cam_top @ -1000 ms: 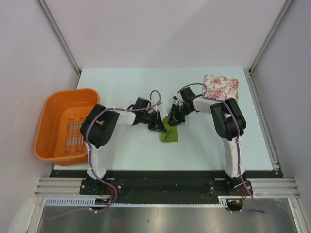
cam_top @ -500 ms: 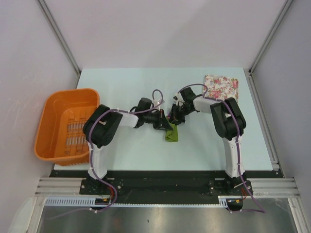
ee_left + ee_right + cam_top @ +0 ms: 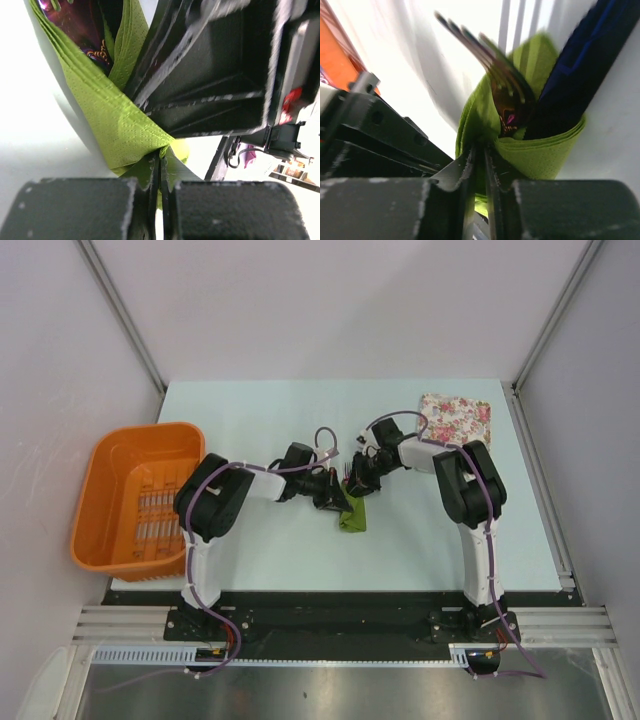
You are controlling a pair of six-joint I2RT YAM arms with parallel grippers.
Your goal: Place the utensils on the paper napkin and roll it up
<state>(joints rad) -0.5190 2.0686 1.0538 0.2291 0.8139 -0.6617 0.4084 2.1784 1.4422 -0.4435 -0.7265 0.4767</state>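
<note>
The left gripper and right gripper are hemming the paper napkin from both sides; you are getting open table beyond it. The orange basket is blocking the left edge, the floral pad the far-right corner.

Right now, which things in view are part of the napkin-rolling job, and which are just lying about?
Part of the job: green napkin, utensils tucked inside its fold.
Lying about: orange basket, floral pad.
</note>
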